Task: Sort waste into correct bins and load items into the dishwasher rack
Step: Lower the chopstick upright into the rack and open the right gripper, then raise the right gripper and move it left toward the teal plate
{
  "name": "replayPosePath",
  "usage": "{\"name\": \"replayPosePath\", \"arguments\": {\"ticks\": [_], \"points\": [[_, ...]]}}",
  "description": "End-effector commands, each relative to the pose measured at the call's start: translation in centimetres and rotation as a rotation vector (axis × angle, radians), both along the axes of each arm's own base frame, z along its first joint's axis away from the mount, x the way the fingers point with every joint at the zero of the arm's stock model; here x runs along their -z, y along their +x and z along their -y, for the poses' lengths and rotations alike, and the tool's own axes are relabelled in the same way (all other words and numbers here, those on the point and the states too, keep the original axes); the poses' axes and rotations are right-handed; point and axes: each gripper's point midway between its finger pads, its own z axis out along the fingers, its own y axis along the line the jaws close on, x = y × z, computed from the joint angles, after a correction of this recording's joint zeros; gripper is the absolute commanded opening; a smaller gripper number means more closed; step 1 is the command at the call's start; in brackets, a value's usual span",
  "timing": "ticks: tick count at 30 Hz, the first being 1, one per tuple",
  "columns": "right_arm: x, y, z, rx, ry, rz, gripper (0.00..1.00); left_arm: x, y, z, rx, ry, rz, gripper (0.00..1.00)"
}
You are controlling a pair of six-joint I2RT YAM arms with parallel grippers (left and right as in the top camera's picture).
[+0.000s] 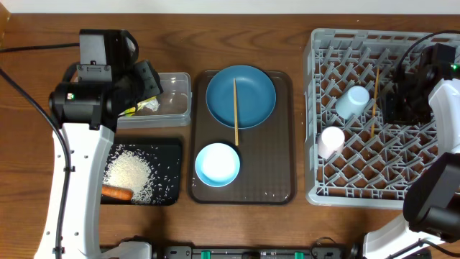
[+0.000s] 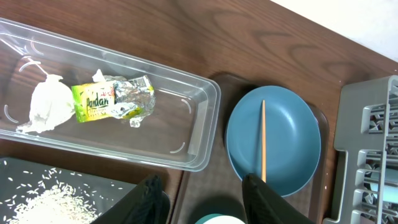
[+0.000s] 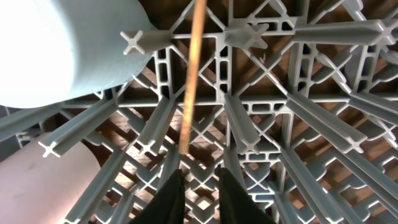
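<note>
Right gripper (image 3: 199,186) is down among the pegs of the dishwasher rack (image 1: 313,115), out at 3 o'clock on the table. Its jaws are a narrow crack apart with nothing between them. A chopstick (image 3: 189,74) stands in the lattice just off the fingertips. Whether its end touches a finger is hard to call from the wrist view.

The light-blue cup (image 1: 352,102) sits at 1 o'clock from the pink cup (image 1: 332,141), both in the rack.

Left gripper (image 2: 202,202) hangs roughly half spread and empty, near the clear tub (image 2: 205,124). The tub holds the tissue (image 2: 50,106) and the snack wrapper (image 2: 112,99).

The second chopstick (image 1: 236,111) lies across the blue plate (image 1: 255,97), with the bowl (image 1: 217,164) at the plate's 6 o'clock. Both are on the brown tray (image 1: 277,173).

Rice (image 1: 129,173) and the carrot (image 1: 117,192) lie in the black tray (image 1: 169,155), at 8 o'clock on the table.
</note>
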Motion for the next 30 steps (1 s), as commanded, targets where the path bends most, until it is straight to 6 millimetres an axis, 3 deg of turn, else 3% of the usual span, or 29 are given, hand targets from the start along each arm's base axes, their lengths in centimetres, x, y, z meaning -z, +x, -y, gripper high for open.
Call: {"name": "replayPosePath", "arguments": {"ticks": [1, 4, 10, 12, 17, 22, 25, 30], "points": [[-1.2, 0.7, 0.0, -0.010, -0.004, 0.048, 0.21, -0.4, 0.2, -0.3, 0.001, 0.025, 0.012, 0.45], [-2.5, 1.9, -1.6, -0.016, 0.059, 0.101, 0.24, -0.5, 0.2, -0.3, 0.000, 0.025, 0.016, 0.45], [-7.5, 5.4, -7.2, -0.029, 0.263, 0.263, 0.27, -0.7, 0.6, -0.3, 0.000, 0.024, 0.033, 0.45], [-7.8, 6.0, -8.6, -0.004, 0.287, 0.274, 0.28, -0.8, 0.6, -0.3, 0.000, 0.024, 0.034, 0.45], [-6.8, 6.6, -14.1, -0.033, 0.303, 0.260, 0.34, -0.7, 0.6, -0.3, 0.000, 0.024, 0.034, 0.45], [-5.2, 6.9, -18.3, -0.134, 0.170, 0.282, 0.42, -0.7, 0.6, -0.3, 0.000, 0.024, 0.034, 0.45], [-4.4, 6.5, -19.3, -0.168, 0.053, 0.283, 0.43, -0.7, 0.6, -0.3, 0.000, 0.024, 0.033, 0.45], [-3.8, 6.2, -19.0, -0.176, -0.124, 0.297, 0.43, -0.6, 0.4, -0.3, 0.000, 0.025, 0.026, 0.45]]}}
